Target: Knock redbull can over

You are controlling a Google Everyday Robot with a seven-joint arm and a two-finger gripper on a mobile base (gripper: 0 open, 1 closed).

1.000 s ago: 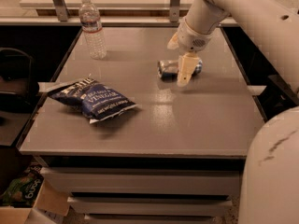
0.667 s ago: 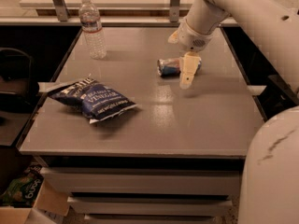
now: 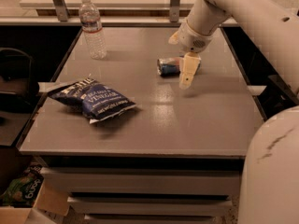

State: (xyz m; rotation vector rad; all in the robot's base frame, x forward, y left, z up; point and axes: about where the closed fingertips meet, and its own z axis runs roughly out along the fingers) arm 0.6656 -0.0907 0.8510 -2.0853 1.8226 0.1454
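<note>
The redbull can [image 3: 168, 66] lies on its side on the grey table [image 3: 154, 120], right of centre toward the back, its silver top facing left. My gripper [image 3: 188, 73] hangs from the white arm coming in from the upper right. It sits just in front of the can's right end, fingers pointing down toward the table. The can's right part is hidden behind the gripper.
A clear water bottle [image 3: 92, 28] stands upright at the back left. A dark blue chip bag [image 3: 92, 98] lies at the left front. A raised rail with metal posts [image 3: 175, 1] runs behind the table. A cardboard box [image 3: 23, 204] sits on the floor at lower left.
The gripper has barely moved; the can stays lying on its side in the same place.
</note>
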